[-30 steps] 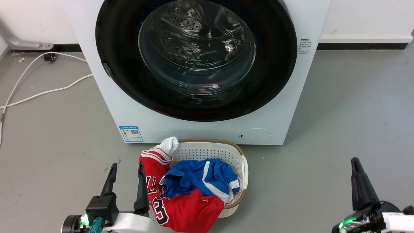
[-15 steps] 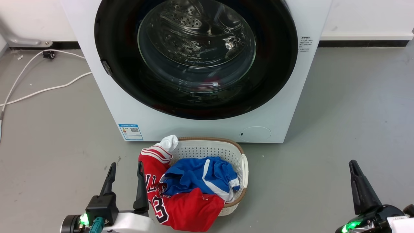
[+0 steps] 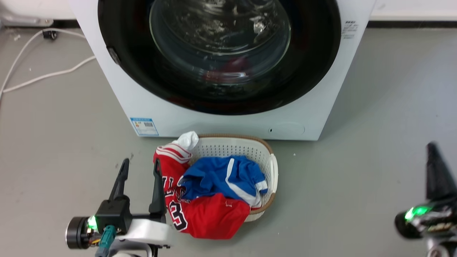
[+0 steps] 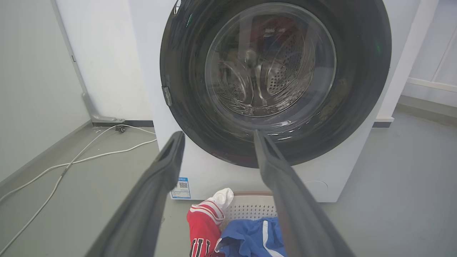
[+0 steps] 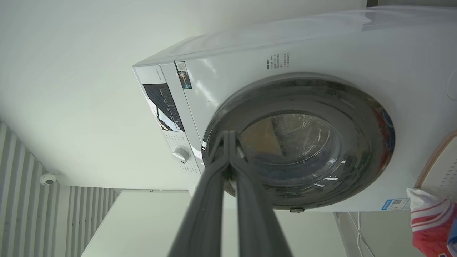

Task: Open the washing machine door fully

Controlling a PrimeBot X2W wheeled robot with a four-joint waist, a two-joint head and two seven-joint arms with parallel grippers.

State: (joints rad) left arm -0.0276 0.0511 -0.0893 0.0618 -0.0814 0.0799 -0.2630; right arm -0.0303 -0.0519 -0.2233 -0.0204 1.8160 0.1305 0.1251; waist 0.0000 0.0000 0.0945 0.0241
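The washing machine door (image 3: 316,53) gleams glossy black — clear glass centre (steel drum (image 4: 284,71) behind).

A bare laundry room, it seemed: a white boxy front-loading washing machine (image 3: 214,125) stood on plain grey floor (image 3: 375,107) against blank white walls (image 4: 100,53), a white perforated plastic laundry basket (image 3: 242,148) before it.

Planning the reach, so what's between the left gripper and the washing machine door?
In the head view, mostly bare floor; the laundry basket of clothes sits just right of the line from left gripper to door.
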